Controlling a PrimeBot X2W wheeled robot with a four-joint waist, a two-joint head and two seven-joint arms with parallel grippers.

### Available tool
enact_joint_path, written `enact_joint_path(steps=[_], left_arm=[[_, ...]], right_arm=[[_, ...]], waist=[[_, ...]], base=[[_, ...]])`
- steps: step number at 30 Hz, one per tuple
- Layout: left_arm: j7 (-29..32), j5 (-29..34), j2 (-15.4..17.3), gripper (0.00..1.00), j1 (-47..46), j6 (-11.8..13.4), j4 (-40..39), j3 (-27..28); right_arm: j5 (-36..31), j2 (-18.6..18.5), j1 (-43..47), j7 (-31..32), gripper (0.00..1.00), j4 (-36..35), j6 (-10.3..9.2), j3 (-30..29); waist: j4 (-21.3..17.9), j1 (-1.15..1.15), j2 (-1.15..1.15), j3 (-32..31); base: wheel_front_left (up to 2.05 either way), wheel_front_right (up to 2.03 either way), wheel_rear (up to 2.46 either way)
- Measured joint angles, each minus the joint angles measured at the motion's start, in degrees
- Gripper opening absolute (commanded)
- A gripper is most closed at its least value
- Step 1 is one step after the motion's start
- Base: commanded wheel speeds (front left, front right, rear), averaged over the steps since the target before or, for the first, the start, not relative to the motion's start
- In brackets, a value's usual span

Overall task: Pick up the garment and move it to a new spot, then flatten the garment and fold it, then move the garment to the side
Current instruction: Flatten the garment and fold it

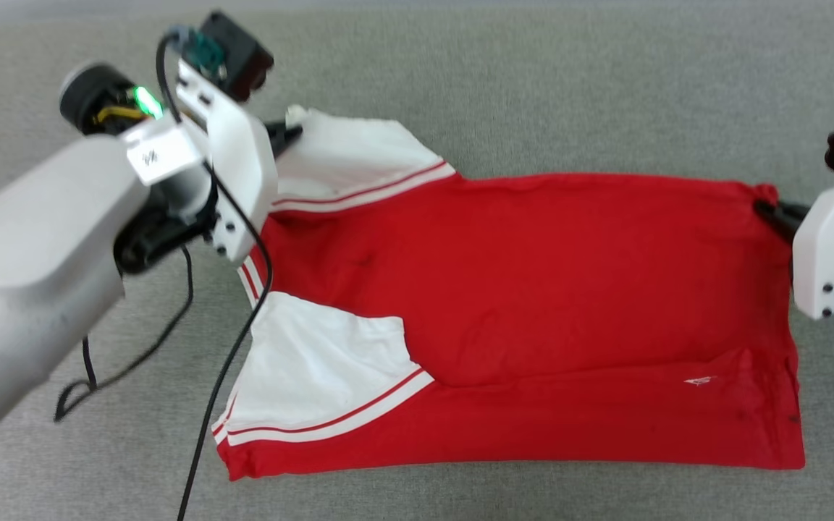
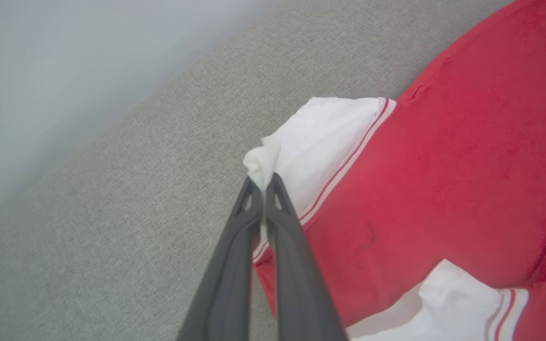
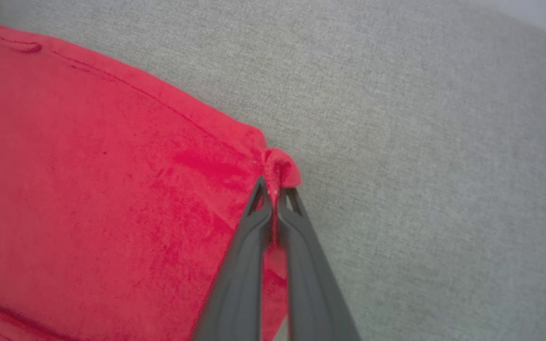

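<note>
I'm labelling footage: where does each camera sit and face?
Head view: from the head, down on the jersey T-shirt on grey fabric; left forearm, left claw, right claw.
Left wrist view: along left claw, shut on white sleeve.
Right wrist view: along right claw, shut on red corner.
Both wrist views share the red body.

garment (image 1: 533,311): red jersey tee, white sleeves with red-white stripe trim, lying spread and folded lengthwise, plain side up; far sleeve tip and far hem corner bunched.
</note>
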Motion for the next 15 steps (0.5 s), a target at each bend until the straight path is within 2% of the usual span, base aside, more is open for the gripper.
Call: enact_joint_path(steps=[7,15], left_arm=[[-3.2,-1.5,2.9,0.0,7.6,2.6,-5.1,-0.4],[-6.4,-2.7,6.9,0.0,17.9,6.7,-11.0,-1.4]], right_arm=[[1.1,-1.0,7.0,-3.8,0.0,-2.0,0.0,-0.1],[2.8,-2.4,16.9,-5.6,0.0,-5.6,0.0,-0.7]], waist=[[0.7,0.0,0.0,-5.1],[1.3,0.0,0.0,-10.8]], base=[[0.0,0.0,0.0],[0.0,0.0,0.0]])
